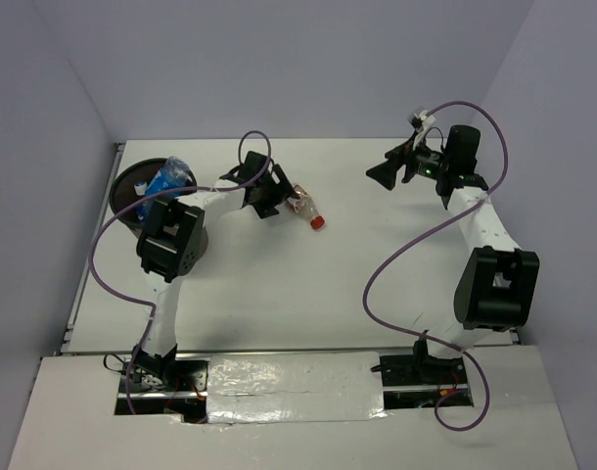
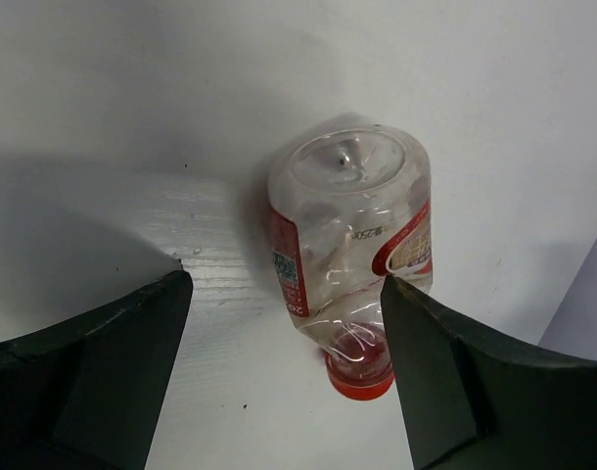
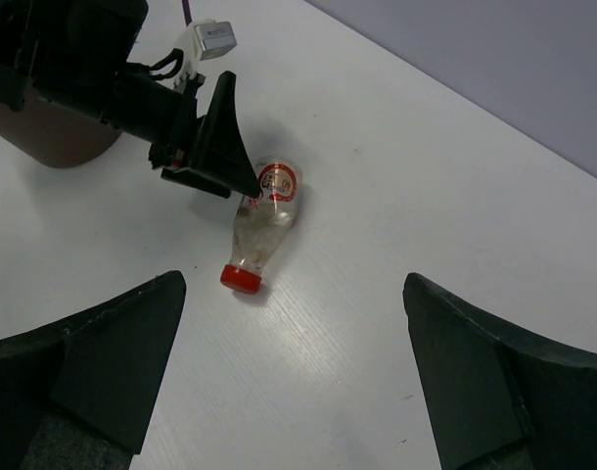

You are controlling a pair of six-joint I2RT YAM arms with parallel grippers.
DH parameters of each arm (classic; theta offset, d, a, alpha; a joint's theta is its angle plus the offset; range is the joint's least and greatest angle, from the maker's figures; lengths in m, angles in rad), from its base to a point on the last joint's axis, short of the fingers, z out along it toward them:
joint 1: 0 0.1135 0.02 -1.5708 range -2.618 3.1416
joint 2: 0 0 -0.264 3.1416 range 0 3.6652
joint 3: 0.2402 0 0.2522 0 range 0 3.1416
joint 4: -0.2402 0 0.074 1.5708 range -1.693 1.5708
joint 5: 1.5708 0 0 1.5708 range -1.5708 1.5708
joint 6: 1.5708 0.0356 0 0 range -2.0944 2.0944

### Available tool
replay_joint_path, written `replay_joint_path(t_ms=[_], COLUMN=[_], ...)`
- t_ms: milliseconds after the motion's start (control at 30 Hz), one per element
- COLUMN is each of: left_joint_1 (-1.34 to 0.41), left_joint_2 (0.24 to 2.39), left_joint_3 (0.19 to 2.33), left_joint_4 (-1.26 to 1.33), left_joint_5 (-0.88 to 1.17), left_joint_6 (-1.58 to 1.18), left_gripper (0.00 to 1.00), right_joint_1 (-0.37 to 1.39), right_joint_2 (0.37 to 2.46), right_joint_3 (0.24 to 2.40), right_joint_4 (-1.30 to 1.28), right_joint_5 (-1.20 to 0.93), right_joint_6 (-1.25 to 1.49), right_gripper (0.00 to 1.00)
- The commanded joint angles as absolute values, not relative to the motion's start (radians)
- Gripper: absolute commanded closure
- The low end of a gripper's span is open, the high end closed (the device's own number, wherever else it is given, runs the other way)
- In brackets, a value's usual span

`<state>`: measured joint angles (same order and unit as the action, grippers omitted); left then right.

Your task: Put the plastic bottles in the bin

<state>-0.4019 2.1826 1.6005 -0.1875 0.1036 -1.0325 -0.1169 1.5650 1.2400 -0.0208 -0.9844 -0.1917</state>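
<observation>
Left claw (image 2: 287, 294) down low over the table (image 1: 279, 294), jaws wide apart, nothing held. One finger stands each side of the last loose bottle (image 2: 352, 274), which looks like the line-up for a grab across its belly. The bottle lies on its side, red cap (image 2: 360, 377) pointing back at the wrist. The right-hand finger is just beside the label, and I cannot tell if it touches. It's a clear, squat, crumpled thing, and I'd say it will give under a squeeze.

Further back on the left, the bin (image 1: 132, 186) sits near the left arm, a short swing away. Blue-labelled bottles (image 1: 167, 182) poke above its rim.

At the far right, the right claw (image 1: 385, 174) hangs with jaws apart, empty, well clear of the bottle. It appears parked there to leave the left arm room.
</observation>
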Motion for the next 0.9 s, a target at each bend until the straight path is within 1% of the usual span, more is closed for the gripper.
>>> replay_joint_path(t_ms=[0, 167, 200, 233, 300, 567, 733, 867], left_joint_1=[-0.407, -0.407, -0.407, -0.407, -0.408, -0.419, -0.448, -0.466], left_joint_2=[2.197, 2.157, 2.157, 2.157, 2.158, 2.201, 2.281, 2.263], left_joint_3=[1.546, 1.490, 1.486, 1.482, 1.482, 1.561, 1.709, 1.683], left_joint_4=[-0.210, -0.103, -0.086, -0.071, -0.043, -0.092, -0.276, -0.262], left_joint_5=[0.110, 0.175, 0.187, 0.192, 0.202, 0.212, 0.178, 0.150], left_joint_6=[-1.077, -1.143, -1.163, -1.170, -1.187, -1.141, -1.054, -1.023], left_gripper=[0.07, 0.07, 0.06, 0.01, 0.01, 0.01, 0.01, 0.01], right_joint_1=[-0.124, -0.124, -0.124, -0.124, -0.123, -0.124, -0.124, -0.124], right_joint_2=[1.513, 1.513, 1.517, 1.516, 1.516, 1.513, 1.514, 1.514], right_joint_3=[1.235, 1.229, 1.227, 1.226, 1.223, 1.215, 1.215, 1.216], right_joint_4=[0.015, 0.026, 0.029, 0.031, 0.032, 0.026, 0.031, 0.025], right_joint_5=[-1.002, -1.003, -1.003, -1.005, -1.005, -0.999, -0.999, -0.997], right_joint_6=[-0.202, -0.196, -0.193, -0.190, -0.190, -0.207, -0.204, -0.209], right_gripper=[0.00, 0.00, 0.00, 0.00, 0.00, 0.00, 0.00, 0.00])
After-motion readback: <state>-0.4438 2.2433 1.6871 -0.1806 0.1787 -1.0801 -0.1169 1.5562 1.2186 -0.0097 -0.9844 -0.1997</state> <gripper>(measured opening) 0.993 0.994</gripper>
